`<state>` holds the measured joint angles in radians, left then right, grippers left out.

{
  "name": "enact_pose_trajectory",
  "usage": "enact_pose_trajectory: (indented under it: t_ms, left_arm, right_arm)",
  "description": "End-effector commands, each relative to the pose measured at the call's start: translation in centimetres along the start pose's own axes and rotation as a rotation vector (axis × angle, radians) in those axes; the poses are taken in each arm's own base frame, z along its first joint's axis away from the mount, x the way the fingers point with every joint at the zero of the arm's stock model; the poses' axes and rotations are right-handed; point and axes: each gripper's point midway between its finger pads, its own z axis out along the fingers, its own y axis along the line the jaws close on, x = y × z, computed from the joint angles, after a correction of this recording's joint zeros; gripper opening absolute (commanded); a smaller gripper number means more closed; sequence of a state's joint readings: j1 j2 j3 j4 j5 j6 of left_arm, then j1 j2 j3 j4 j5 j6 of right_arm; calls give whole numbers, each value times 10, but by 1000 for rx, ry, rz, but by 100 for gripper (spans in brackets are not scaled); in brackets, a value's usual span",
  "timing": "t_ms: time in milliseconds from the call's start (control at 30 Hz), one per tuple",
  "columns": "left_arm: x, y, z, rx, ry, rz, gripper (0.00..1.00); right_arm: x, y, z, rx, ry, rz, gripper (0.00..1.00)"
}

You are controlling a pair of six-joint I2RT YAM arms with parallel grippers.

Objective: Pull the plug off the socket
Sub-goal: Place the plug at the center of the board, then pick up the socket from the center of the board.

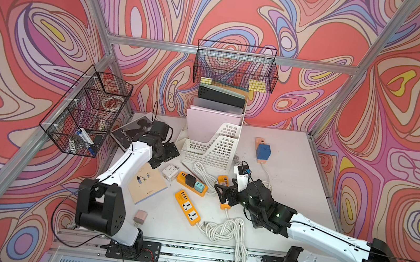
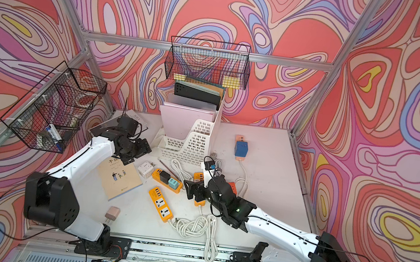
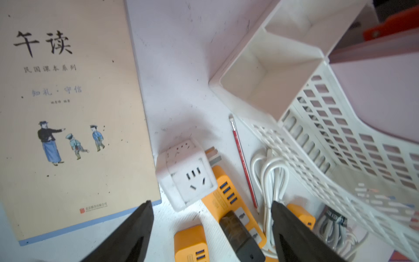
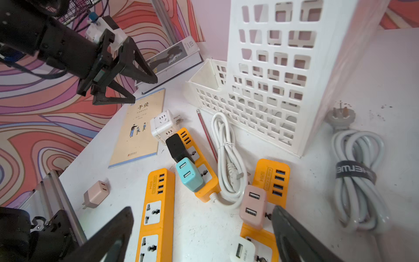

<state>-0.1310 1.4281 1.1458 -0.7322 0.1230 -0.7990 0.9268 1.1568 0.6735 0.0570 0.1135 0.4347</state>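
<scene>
An orange socket strip (image 1: 192, 184) lies mid-table with a black plug (image 4: 176, 147) and a teal plug (image 4: 188, 174) seated in it. My left gripper (image 3: 210, 226) hangs open and empty above the strip's USB end, the black plug (image 3: 238, 236) showing between its fingers. In a top view it (image 1: 168, 156) sits over the beige book's corner. My right gripper (image 4: 201, 224) is open and empty, above a second orange strip (image 4: 271, 179) that carries a pink plug (image 4: 252, 206) and a white plug (image 4: 241, 250). Both top views show it (image 1: 220, 193) (image 2: 187, 189) near mid-table.
An empty orange strip (image 4: 156, 215), a loose pink charger (image 4: 95, 195), a white cube socket (image 3: 188, 174), a red pencil (image 3: 243, 163) and coiled white cables (image 1: 220, 229) crowd the middle. A white file rack (image 1: 215, 143) stands behind. A pink strip with a blue block (image 1: 263, 151) lies back right.
</scene>
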Motion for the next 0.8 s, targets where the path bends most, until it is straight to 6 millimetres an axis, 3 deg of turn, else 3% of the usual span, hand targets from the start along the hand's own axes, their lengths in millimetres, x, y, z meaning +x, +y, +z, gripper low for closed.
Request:
enact_pose_trajectory:
  t_ms: [0,167,300,400,633,767]
  left_arm:
    - [31,-16,-15,240,19,51,85]
    - [74,-13,-42,530,-27,-43,84]
    - [116,19,-23,582,54,-235,80]
    - [135,33,-10,607,95,-331,77]
    - [145,41,-13,611,101,-358,76]
    - [148,42,-10,585,128,-358,76]
  right_arm:
    - [-6,28,9,-131,69,-37,96]
    - [11,41,34,-188,281,-161,93]
    - [32,35,58,-171,432,-256,89]
    - [43,23,77,-116,501,-326,86]
    - [54,18,119,-92,585,-393,77]
    - [61,10,133,-52,624,-416,72]
